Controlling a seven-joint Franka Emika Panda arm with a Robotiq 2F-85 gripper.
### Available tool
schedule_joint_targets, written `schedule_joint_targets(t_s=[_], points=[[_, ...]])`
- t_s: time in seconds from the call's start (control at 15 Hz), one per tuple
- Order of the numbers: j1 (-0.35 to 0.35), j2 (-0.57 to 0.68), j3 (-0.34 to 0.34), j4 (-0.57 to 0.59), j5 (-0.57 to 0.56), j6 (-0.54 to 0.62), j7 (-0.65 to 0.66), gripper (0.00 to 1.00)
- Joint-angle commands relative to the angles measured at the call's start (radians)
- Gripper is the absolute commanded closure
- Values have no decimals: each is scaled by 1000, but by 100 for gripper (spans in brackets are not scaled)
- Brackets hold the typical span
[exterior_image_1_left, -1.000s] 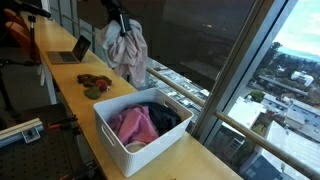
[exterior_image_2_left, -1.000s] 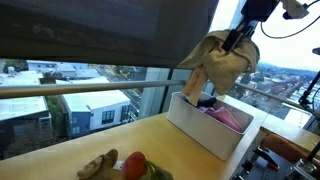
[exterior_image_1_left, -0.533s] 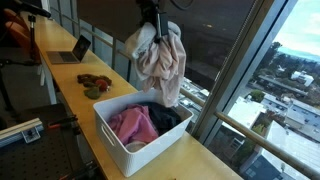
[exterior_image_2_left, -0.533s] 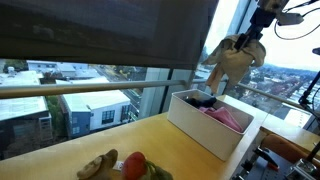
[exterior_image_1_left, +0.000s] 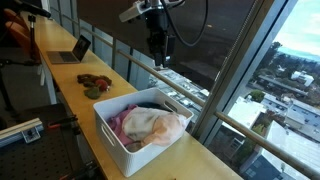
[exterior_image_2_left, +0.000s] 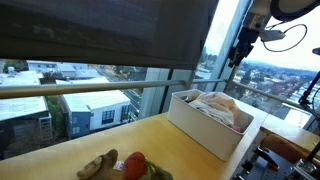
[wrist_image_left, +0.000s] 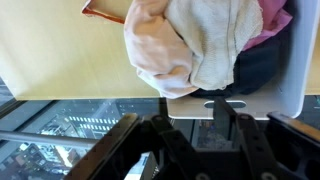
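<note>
Gripper jaws partly apart, nothing between them, hanging high | pale crumpled garment at 6 o'clock, straight below, heaped in white bin over pink clothes | wrist view: garment at 12 o'clock

The basket stands on the long counter, with the window running just behind it along the counter's far edge. In the basket a crumpled cloth lies on top. Other clothes lie under it and show beside it, on the side of the basket away from the glass. The gripper hangs high above the basket, about over its window-side rim and well apart from the cloth. Along the counter, near the basket but not touching it, lies a small heap of things. The laptop sits beyond that heap, farther still from the basket.
</note>
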Motion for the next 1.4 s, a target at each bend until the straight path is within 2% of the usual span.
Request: schedule_joint_targets(t_s=[0.0, 0.13, 0.2, 0.47, 0.67, 0.87, 1.07, 1.33], points=[[25, -42, 10, -4, 33, -9, 1, 18], [61, -58, 45, -39, 38, 14, 35, 3], [86, -54, 69, -53, 47, 26, 54, 0], [186, 43, 161, -77, 117, 111, 118, 0], [256, 174, 208, -71, 137, 215, 162, 0], [318, 319, 211, -31, 129, 305, 175, 0], [396, 471, 180, 40, 96, 366, 184, 0], [478, 647, 146, 181, 115, 385, 157, 0]])
